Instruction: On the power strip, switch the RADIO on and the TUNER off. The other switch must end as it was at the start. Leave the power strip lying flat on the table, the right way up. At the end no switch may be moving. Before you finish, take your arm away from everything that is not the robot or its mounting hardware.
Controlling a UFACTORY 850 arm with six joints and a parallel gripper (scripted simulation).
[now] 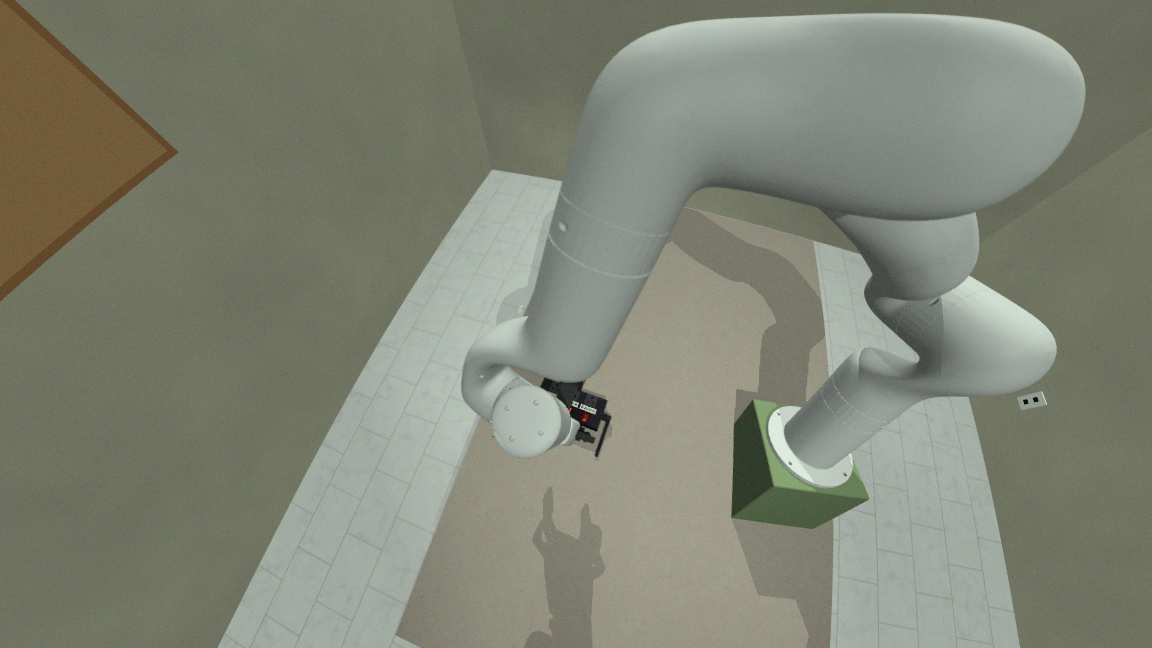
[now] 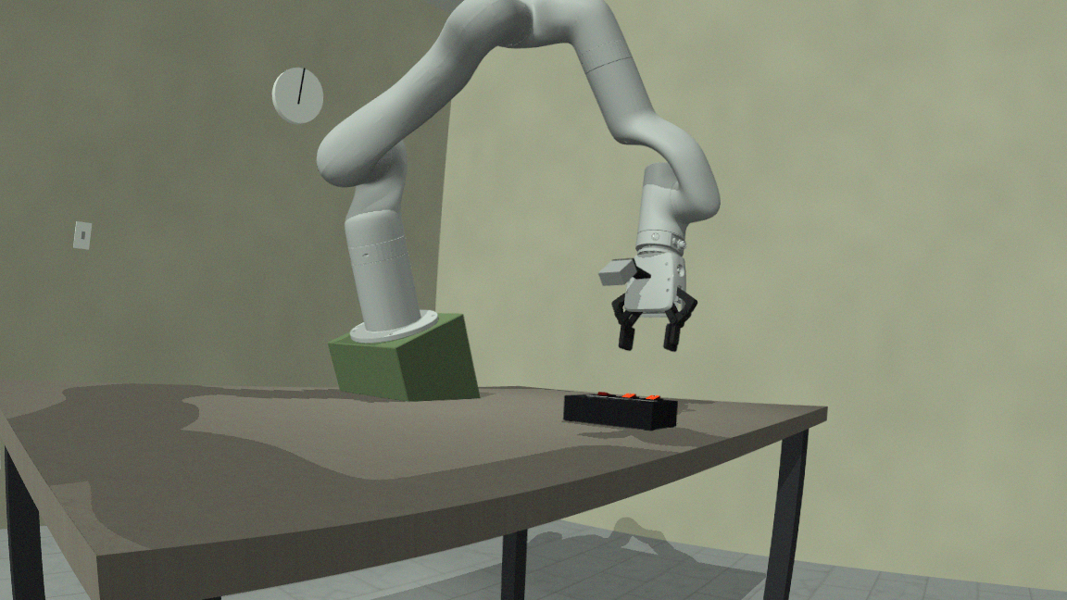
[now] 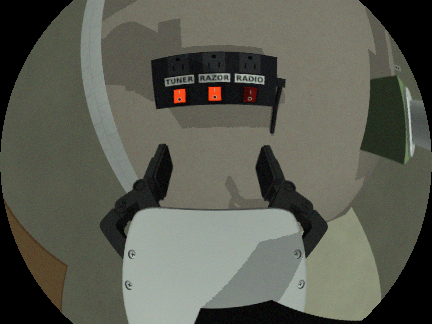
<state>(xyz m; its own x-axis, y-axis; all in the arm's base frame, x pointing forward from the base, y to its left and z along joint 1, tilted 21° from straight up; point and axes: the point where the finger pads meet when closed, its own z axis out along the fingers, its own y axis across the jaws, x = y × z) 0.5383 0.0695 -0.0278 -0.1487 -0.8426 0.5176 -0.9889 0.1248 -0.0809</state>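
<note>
A black power strip (image 3: pixel 214 80) lies flat on the table, the right way up, with three labelled switches. The TUNER switch (image 3: pixel 179 96) at the left glows bright orange. The middle switch (image 3: pixel 215 94) glows bright orange too. The RADIO switch (image 3: pixel 250 94) at the right is dark red. The strip also shows in the exterior view (image 2: pixel 620 410) near the table's far right edge, and partly under the wrist in the top view (image 1: pixel 584 407). My gripper (image 3: pixel 214 155) is open and empty. In the exterior view it (image 2: pixel 648 337) hangs well above the strip.
The arm's green base block (image 2: pixel 404 356) stands on the table to the left of the strip. The table's right edge (image 2: pixel 813 418) is close beyond the strip. A short black cord stub (image 3: pixel 275 106) sticks out at the strip's RADIO end.
</note>
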